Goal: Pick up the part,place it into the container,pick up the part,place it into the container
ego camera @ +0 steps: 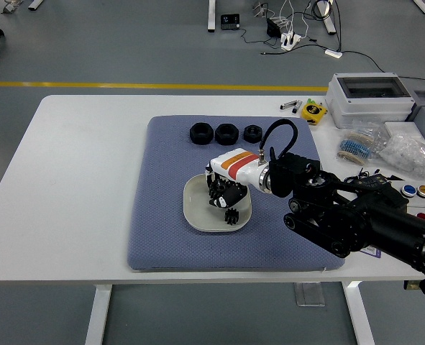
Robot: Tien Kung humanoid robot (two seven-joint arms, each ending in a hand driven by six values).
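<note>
White table (75, 187) bears a blue mat (162, 208) on grey floor (111, 43).

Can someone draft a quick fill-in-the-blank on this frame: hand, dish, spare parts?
1. The right hand hovers over the white ___, which sits on the blue mat.
2. A black part with teeth lies ___ the dish.
3. ___ black parts wait in a row at the mat's far edge.

Missing: dish; inside; Three

No legible text, labels or numbers anywhere in view (small print on the far-right table (68, 180) items is too blurred).
</note>
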